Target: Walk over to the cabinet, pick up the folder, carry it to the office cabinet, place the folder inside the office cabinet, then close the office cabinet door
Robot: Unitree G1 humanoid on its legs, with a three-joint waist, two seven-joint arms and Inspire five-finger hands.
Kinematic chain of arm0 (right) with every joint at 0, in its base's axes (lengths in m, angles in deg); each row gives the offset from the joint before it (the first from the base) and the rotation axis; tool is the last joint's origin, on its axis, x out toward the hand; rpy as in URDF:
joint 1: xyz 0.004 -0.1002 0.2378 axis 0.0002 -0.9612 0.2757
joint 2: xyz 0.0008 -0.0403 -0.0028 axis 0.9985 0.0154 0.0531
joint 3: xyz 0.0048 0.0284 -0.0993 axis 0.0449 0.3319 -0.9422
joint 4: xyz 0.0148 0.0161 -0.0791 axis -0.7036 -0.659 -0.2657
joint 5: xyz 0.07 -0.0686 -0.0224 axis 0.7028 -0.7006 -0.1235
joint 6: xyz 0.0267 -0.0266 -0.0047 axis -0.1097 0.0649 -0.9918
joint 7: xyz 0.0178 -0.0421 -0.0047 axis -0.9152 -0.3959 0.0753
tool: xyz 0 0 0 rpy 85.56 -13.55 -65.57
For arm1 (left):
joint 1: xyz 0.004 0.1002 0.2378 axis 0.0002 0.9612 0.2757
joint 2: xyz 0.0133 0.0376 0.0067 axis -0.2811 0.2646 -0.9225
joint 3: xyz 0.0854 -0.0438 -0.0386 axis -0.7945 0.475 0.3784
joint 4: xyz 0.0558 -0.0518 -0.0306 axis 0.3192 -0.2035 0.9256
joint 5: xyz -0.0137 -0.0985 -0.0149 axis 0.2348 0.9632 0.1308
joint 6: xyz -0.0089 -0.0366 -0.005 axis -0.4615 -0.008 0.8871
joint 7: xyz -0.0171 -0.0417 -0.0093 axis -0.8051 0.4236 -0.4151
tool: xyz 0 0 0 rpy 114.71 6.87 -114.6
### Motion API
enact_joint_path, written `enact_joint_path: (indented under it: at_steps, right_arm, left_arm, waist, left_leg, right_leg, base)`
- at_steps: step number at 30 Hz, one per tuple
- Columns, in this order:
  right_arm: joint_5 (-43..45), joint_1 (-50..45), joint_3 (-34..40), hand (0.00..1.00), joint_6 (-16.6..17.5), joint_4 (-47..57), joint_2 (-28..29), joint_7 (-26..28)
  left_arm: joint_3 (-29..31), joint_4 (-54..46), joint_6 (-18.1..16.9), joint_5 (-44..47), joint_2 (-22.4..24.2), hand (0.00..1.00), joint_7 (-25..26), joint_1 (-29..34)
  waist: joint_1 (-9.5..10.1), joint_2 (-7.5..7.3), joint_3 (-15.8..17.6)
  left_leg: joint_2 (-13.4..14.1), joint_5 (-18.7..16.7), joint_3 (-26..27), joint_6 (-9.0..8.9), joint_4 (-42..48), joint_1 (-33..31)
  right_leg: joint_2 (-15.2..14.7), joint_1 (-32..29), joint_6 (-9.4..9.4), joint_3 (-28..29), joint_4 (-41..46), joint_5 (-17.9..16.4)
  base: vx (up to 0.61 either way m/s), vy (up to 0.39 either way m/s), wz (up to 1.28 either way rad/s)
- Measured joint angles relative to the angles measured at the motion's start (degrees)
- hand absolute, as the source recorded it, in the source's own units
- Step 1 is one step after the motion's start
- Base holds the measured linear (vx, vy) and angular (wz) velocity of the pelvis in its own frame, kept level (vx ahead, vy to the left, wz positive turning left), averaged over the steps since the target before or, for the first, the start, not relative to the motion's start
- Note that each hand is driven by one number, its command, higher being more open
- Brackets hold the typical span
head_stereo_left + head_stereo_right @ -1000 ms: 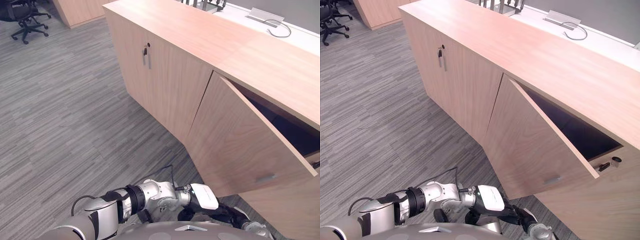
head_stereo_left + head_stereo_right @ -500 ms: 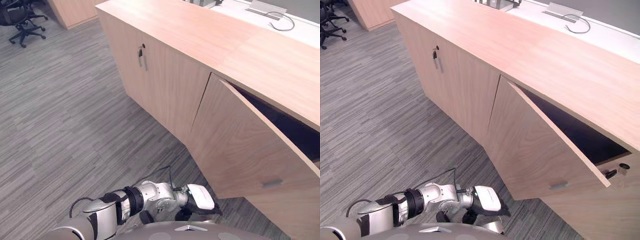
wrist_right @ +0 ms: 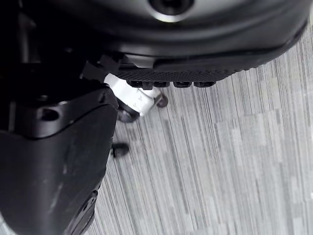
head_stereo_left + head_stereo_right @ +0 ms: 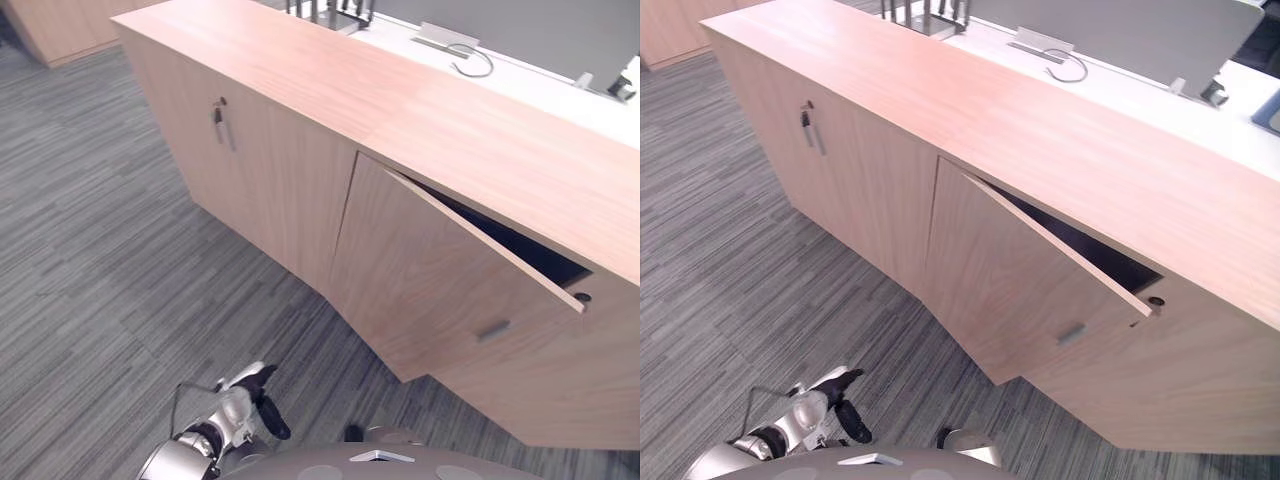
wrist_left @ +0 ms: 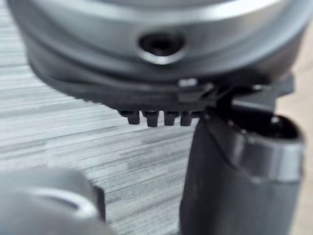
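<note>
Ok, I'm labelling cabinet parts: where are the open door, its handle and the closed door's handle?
open door (image 4: 430, 275), left eye view, panel middle.
open door's handle (image 4: 492, 329), left eye view, bar's middle.
closed door's handle (image 4: 226, 126), left eye view, bar's middle.

The office cabinet (image 4: 420, 110) stands on the floor (image 4: 100, 260) ahead, one door (image 4: 430, 290) hanging ajar out over the floor, a shut door (image 4: 265, 175) bearing a handle (image 4: 218, 118) to its left, and behind the cabinet runs a surface (image 4: 530, 85) with a looped cable (image 4: 472, 62) lying on it.
</note>
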Motion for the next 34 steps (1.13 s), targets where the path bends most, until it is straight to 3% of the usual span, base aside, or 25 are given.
enact_joint_path:
  at_steps: [1, 4, 5, 6, 12, 16, 18, 19, 20, 21, 22, 23, 24, 25, 26, 29, 31, 34]
  right_arm:
    - [0.2, 0.6, 1.3, 1.00, -0.5, -0.5, -0.3, -1.1]
    - [0.3, 1.7, 3.2, 1.00, -1.2, -1.3, -0.7, -3.0]
    - [1.1, 2.1, 3.9, 1.00, -1.2, -1.8, -0.8, -3.7]
    - [2.4, 2.1, 3.8, 1.00, -1.1, -2.3, -0.6, -4.9]
    - [5.6, 2.0, 8.1, 1.00, -1.6, -3.7, 0.6, -6.7]
    - [6.4, 1.8, 10.7, 1.00, -1.7, -4.0, 1.2, -7.1]
    - [6.3, 1.8, 11.1, 1.00, -2.0, -4.0, 1.3, -7.3]
    - [6.3, 2.0, 11.2, 1.00, -2.1, -4.0, 1.4, -7.3]
    - [6.4, 1.9, 12.3, 1.00, -2.4, -3.8, 1.2, -7.2]
    - [6.4, 2.1, 13.4, 1.00, -3.0, -3.9, 1.5, -7.2]
    - [6.4, 2.0, 14.0, 1.00, -3.1, -3.9, 1.8, -7.1]
    - [6.4, 1.7, 14.7, 1.00, -3.1, -4.0, 2.2, -6.9]
    - [6.4, 1.7, 14.7, 1.00, -3.1, -4.0, 2.2, -6.9]
    - [6.5, 1.7, 15.2, 1.00, -3.1, -4.0, 2.1, -7.1]
    - [6.8, 1.6, 16.5, 1.00, -3.2, -4.4, 2.1, -7.4]
    - [7.0, 1.4, 17.9, 1.00, -3.3, -5.2, 1.8, -7.4]
    - [7.1, 1.1, 18.6, 1.00, -3.2, -5.2, 1.9, -8.0]
    - [9.0, 1.3, 21.2, 1.00, -3.3, -5.7, 2.2, -8.9]
  left_arm:
    - [2.9, -0.1, 0.2, 5.8, 0.1, 1.00, 0.5, 1.8]
    - [5.9, -0.1, -0.1, 13.3, 1.1, 1.00, 0.8, 3.7]
    - [7.3, -0.1, -0.3, 16.3, 1.5, 1.00, 0.9, 4.3]
    - [8.7, -0.2, -0.4, 21.7, 2.2, 1.00, 1.7, 5.0]
    - [17.5, -1.9, -2.0, 36.7, 5.1, 1.00, 2.8, 9.7]
    - [18.7, -2.4, -3.1, 37.6, 5.8, 1.00, 1.4, 11.2]
    - [18.8, -2.6, -3.0, 37.6, 6.1, 1.00, 0.1, 11.1]
    - [18.8, -3.2, -3.0, 37.9, 6.2, 1.00, -0.2, 11.1]
    - [18.9, -4.8, -3.1, 39.2, 6.4, 1.00, -0.1, 11.6]
    - [18.6, -5.1, -3.1, 39.4, 6.4, 1.00, -0.3, 12.0]
    - [18.5, -5.1, -3.0, 39.5, 6.3, 1.00, -0.4, 12.1]
    - [18.1, -5.1, -2.9, 39.5, 6.1, 1.00, -0.5, 12.1]
    - [17.9, -5.2, -2.9, 39.5, 6.0, 1.00, -0.5, 12.1]
    - [16.5, -4.8, -2.8, 39.7, 5.6, 1.00, -0.8, 12.1]
    - [15.3, -4.5, -2.7, 39.7, 5.8, 1.00, -1.9, 11.4]
    - [14.1, -4.6, -2.7, 39.9, 6.2, 1.00, -3.5, 11.5]
    - [14.2, -4.6, -2.7, 39.9, 6.0, 1.00, -3.9, 11.7]
    - [14.4, -4.5, -2.7, 40.0, 5.2, 1.00, -3.9, 11.7]
  waist:
    - [0.91, 0.41, -0.2]
    - [2.40, 1.77, -0.7]
    - [2.73, 2.73, -1.0]
    - [2.98, 2.53, -1.1]
    - [3.31, 2.93, -1.4]
    - [3.28, 3.49, -1.9]
    - [3.51, 3.54, -1.8]
    - [4.16, 3.39, -1.7]
    - [5.09, 3.88, -1.7]
    - [4.88, 3.96, -1.7]
    - [4.75, 3.84, -1.7]
    - [4.90, 3.69, -1.8]
    - [4.97, 3.52, -1.9]
    - [4.72, 3.70, -2.0]
    - [4.68, 4.49, -1.9]
    - [4.71, 4.92, -2.3]
    - [4.83, 4.47, -2.6]
    - [4.93, 3.42, -2.4]
  left_leg:
    - [-2.4, -1.3, -8.2, -0.79, -0.6, -0.7]
    - [-7.6, -2.1, -19.7, -2.15, -10.5, 4.5]
    - [-8.4, -1.9, -21.7, -2.79, -12.6, 6.6]
    - [-9.7, -1.9, -22.9, -2.82, -12.5, 6.8]
    - [-11.5, -2.0, -18.7, -2.82, -16.3, 12.1]
    - [-11.8, -2.8, -15.7, -2.57, -21.3, 14.0]
    - [-12.0, -5.5, -13.1, -2.51, -22.1, 13.8]
    - [-11.8, -5.5, -11.4, -2.22, -22.0, 13.6]
    - [-11.4, -5.1, -8.4, -1.72, -22.2, 13.3]
    - [-11.3, -4.6, -6.5, -1.57, -22.5, 13.6]
    - [-11.3, -4.2, -5.2, -1.65, -23.3, 14.3]
    - [-11.6, -3.6, -4.2, -2.01, -24.2, 15.3]
    - [-11.7, -3.6, -3.9, -2.09, -24.3, 15.5]
    - [-11.9, -3.0, -3.7, -2.25, -24.7, 15.6]
    - [-11.6, -1.8, -5.1, -1.72, -25.3, 15.4]
    - [-11.0, -1.0, -6.9, -1.60, -25.6, 14.9]
    - [-11.0, -1.3, -7.1, -2.03, -26.2, 14.8]
    - [-11.0, -1.9, -7.0, -2.94, -26.2, 14.8]
  right_leg:
    - [0.0, -0.3, -0.12, 2.7, 0.0, 0.1]
    - [-0.9, -1.7, 0.52, 8.2, 0.1, 0.6]
    - [-0.4, -2.5, 0.96, 10.0, 0.1, 0.8]
    - [-1.2, -2.8, 1.59, 11.6, -0.2, 1.2]
    - [-2.9, -3.7, 3.91, 17.9, 0.1, 2.8]
    - [-2.7, -6.5, 5.13, 20.5, -0.1, 4.3]
    - [-2.6, -9.1, 6.13, 21.2, 0.0, 5.9]
    - [-2.8, -10.0, 5.33, 19.4, 0.2, 6.2]
    - [-5.1, -11.9, 2.21, 10.7, 2.4, 5.0]
    - [-9.2, -14.7, 0.00, -1.8, 10.0, 3.4]
    - [-11.5, -15.1, -1.22, -9.4, 15.1, 2.4]
    - [-13.0, -13.4, -1.06, -16.9, 16.6, 1.1]
    - [-13.0, -13.1, -0.73, -18.1, 15.7, 1.2]
    - [-11.6, -11.9, 2.34, -18.5, 11.8, 3.1]
    - [-10.0, -10.6, 2.21, -18.2, 7.6, 5.4]
    - [-7.4, -7.7, 1.91, -18.2, -0.6, 9.4]
    - [-5.8, -5.8, 1.86, -18.0, -6.8, 12.8]
    - [-5.6, -5.8, 1.88, -17.0, -7.8, 13.8]
  base:
    - [0.09, 0.049, -0.67]
    - [0.08, 0.114, -0.91]
    - [0.05, 0.152, -1.10]
    - [0.04, 0.125, -0.80]
    - [0.03, 0.135, -0.65]
    - [-0.07, 0.105, -0.49]
    - [-0.15, 0.100, -0.54]
    - [-0.27, 0.085, -0.92]
    - [-0.25, 0.050, -1.01]
    - [-0.14, 0.024, -0.98]
    - [-0.02, 0.020, -0.82]
    - [0.02, 0.005, -0.57]
    - [0.01, -0.021, -0.56]
    - [-0.02, -0.034, -0.35]
    - [-0.03, -0.050, -0.31]
    - [-0.05, -0.072, -0.12]
    - [-0.06, -0.028, -0.13]
    - [-0.07, 0.043, -0.13]
